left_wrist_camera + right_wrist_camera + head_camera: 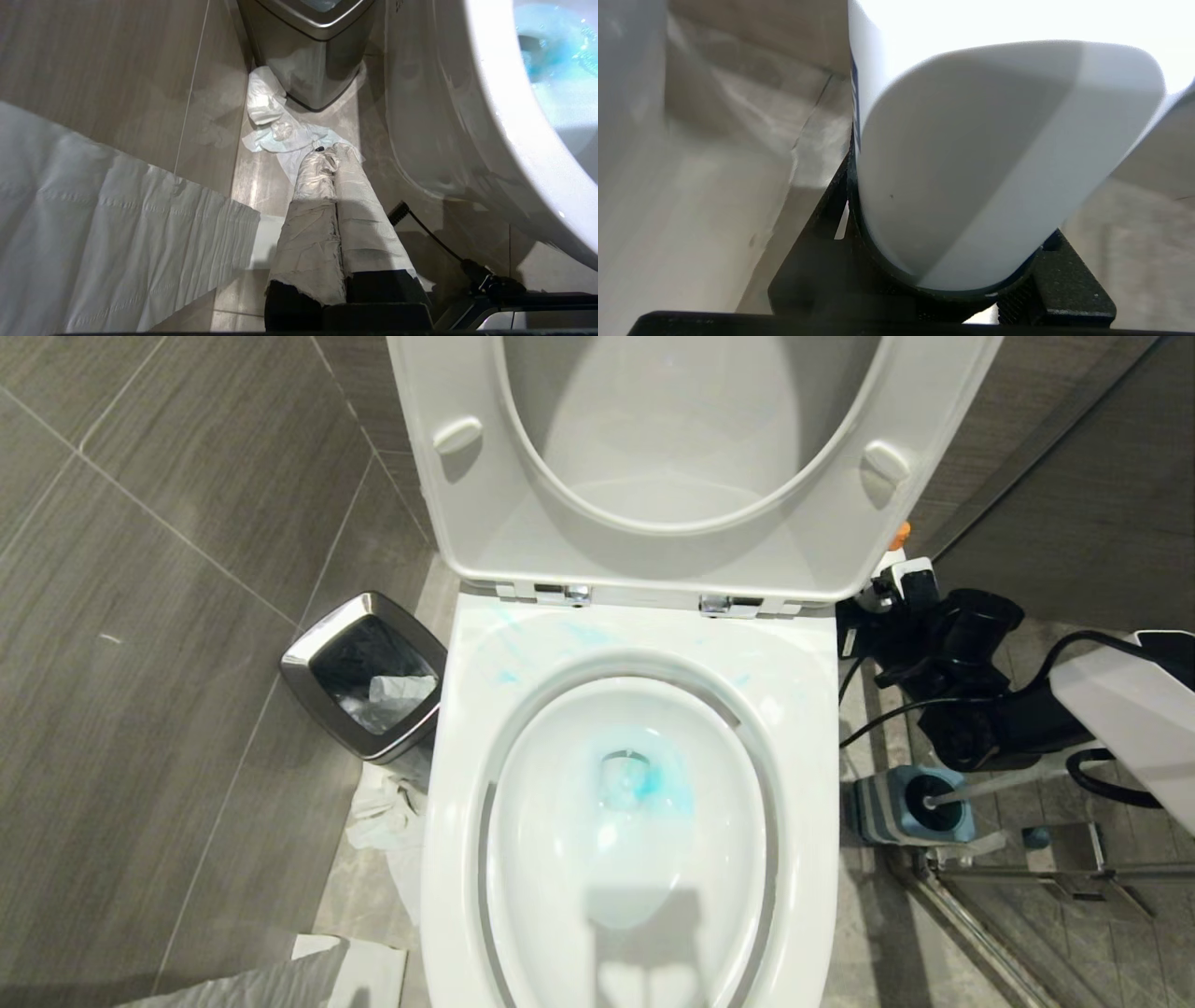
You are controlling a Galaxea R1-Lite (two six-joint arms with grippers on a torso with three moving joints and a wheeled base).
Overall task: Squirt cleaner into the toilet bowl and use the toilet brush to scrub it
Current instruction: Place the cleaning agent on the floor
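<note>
Blue-turquoise cleaner (644, 784) pools around the drain at the bottom of the toilet bowl (812, 728), with paler smears on the rear rim near the chrome hinges (560, 594). Judgement: the squirting step looks done, or very nearly.

Right gripper (901, 583) sits beside the bowl's right rear corner, low against the floor, and its jaws are clamped on the white bottle (971, 163). The bottle's base fills the right wrist view; only its orange cap (900, 535) and a bit of its white body show in the head view. Step in hand, as I read it: putting the bottle down beside the toilet.

Left gripper (327, 158) hangs parked near the floor on the bowl's left side, jaws together (the fingers are wrapped in pale tissue-like material, nothing between them). Steel-rimmed bin (366, 674) and crumpled paper (387, 812) lie ahead of it.

Toilet brush (990, 789) stands in its square blue-and-grey holder (896, 807) on the floor to the right of the bowl, just beside the right arm. Slim pale handle leans away to the right; the dark head is seated in the holder.

Next move calls for:
- bottle released upright on the floor, clear of the holder;
- right jaws opened, then brought onto the handle, which is thin and tilted, so the grasp must be square across it;
- brush lifted straight out before swinging over the rim.

Seat and lid are up, bowl open to reach.
</note>
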